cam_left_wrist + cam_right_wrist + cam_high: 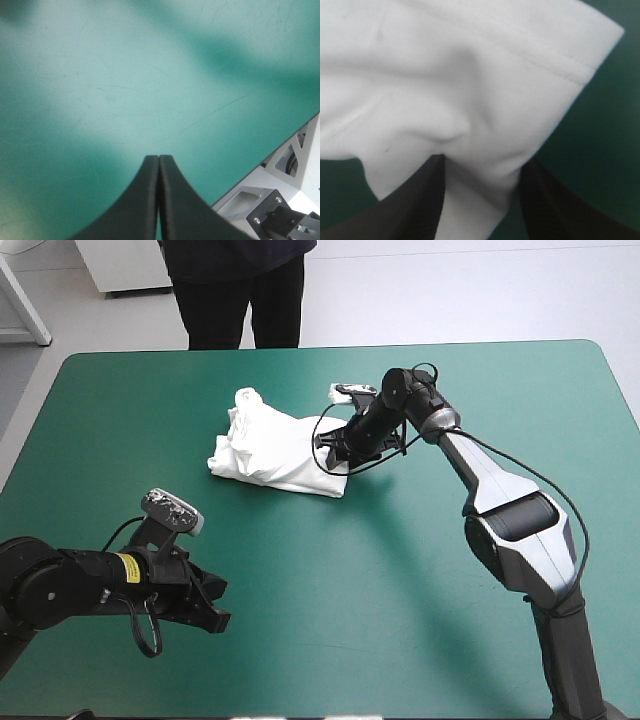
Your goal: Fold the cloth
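White, roughly folded T-shirt (275,450): right gripper (482,167), parted astride its corner, should bite deep; left gripper (158,159) clenched, well apart.

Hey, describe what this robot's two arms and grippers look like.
The left arm is black with a yellow label. The right arm has pale grey links and black joints. The left gripper and right gripper each have two broad black fingers, curved like fins.

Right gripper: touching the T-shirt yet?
Touching. In the right wrist view the T-shirt bunches between the right gripper's spread fingers and lies beneath their tips.
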